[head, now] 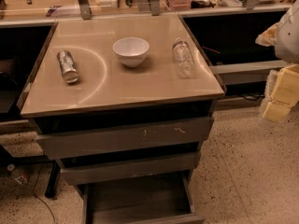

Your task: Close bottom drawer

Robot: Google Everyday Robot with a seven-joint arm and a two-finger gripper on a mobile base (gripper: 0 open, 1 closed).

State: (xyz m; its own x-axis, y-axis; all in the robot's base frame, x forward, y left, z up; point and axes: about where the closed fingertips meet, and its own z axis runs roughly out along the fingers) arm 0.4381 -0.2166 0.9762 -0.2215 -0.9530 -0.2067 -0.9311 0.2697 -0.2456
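The bottom drawer (140, 200) is pulled far out at the bottom edge of the camera view. Its shallow dark wooden box is open to view, and its flat front (159, 219) is cut off by the frame's lower edge. Above it are the mid-width plain grey drawer front (128, 168) and the widest front with white scratch marks (126, 139), both standing slightly out. My gripper (274, 110), cream-yellow below a white arm (289, 31), hangs at the far right edge. It is well apart from the drawers, to their right and well above tabletop height.
On the cabinet top (154, 85) lie a silver can (68, 66) on its side, a white bowl (131, 50) and a clear plastic bottle (183, 57) on its side. Speckled floor (247, 171) lies to the right. Cables and a table leg (50, 185) are at the lower left.
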